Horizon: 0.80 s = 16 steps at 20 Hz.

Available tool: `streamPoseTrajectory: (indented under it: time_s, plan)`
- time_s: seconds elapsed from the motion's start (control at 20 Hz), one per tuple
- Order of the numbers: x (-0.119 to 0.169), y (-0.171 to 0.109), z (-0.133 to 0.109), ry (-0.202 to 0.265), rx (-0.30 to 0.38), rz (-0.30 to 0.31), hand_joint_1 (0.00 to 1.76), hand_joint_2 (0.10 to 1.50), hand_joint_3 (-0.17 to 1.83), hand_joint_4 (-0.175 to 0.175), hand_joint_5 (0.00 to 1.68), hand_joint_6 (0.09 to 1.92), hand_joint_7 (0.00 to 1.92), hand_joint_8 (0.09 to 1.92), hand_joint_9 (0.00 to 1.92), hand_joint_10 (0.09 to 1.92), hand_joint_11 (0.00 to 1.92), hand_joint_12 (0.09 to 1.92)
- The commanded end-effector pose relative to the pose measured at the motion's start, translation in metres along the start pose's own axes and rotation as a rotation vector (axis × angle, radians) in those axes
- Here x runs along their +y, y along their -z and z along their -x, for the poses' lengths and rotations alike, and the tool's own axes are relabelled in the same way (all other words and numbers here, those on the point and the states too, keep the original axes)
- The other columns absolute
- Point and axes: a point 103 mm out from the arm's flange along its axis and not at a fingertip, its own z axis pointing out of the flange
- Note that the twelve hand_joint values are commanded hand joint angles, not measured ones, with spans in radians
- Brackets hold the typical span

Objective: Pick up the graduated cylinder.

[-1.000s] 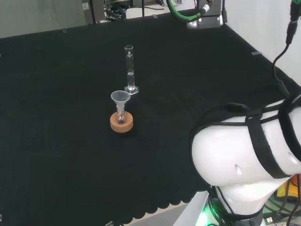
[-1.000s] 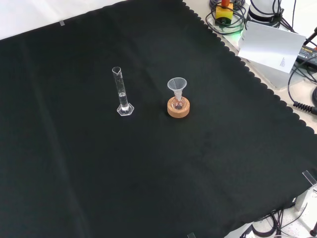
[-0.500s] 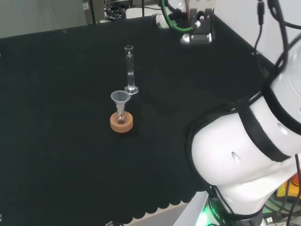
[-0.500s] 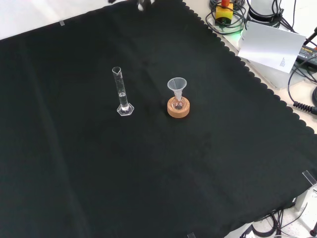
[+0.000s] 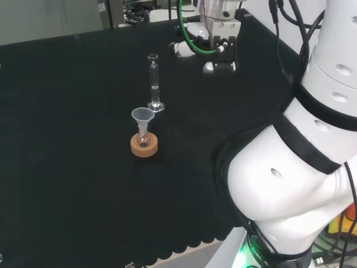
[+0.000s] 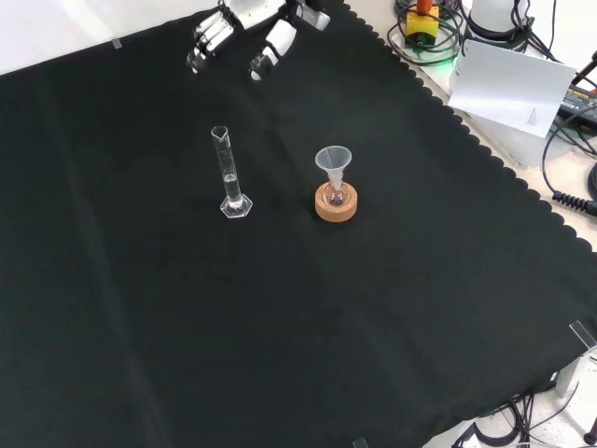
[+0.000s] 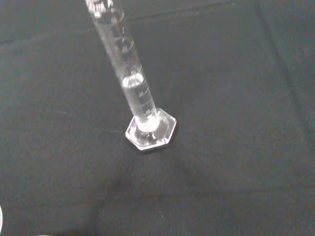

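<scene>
Across the black cloth (image 6: 140,327) I see my arm's white links (image 5: 290,184) at the head view's right. My hand (image 6: 244,33) hangs near the front view's top edge, fingers straight and apart, holding nothing. Well below it there, the graduated cylinder (image 6: 227,172) stands upright on its hexagonal foot, beside a funnel (image 6: 333,161) in a flask on a cork ring (image 6: 336,206). I judge the reach runs toward that vertical tube.
</scene>
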Motion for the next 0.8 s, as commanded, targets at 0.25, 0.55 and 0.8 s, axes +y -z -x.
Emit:
streamPoseTrajectory:
  time_s: [0.25, 0.55, 0.8]
  plan:
    - [0.051, -0.044, -0.011, 0.027, 0.277, 0.043, 0.43, 1.24, -0.13, -0.018, 0.21, 0.09, 0.15, 0.59, 0.38, 0.64, 0.21, 1.37]
    - [0.057, -0.066, -0.007, 0.030, 0.415, 0.047, 0.60, 1.18, -0.17, -0.024, 0.25, 0.09, 0.20, 0.61, 0.41, 0.63, 0.25, 1.36]
    - [0.057, -0.075, -0.002, 0.077, 0.530, 0.065, 0.71, 1.12, -0.17, -0.023, 0.28, 0.09, 0.23, 0.62, 0.43, 0.62, 0.24, 1.35]
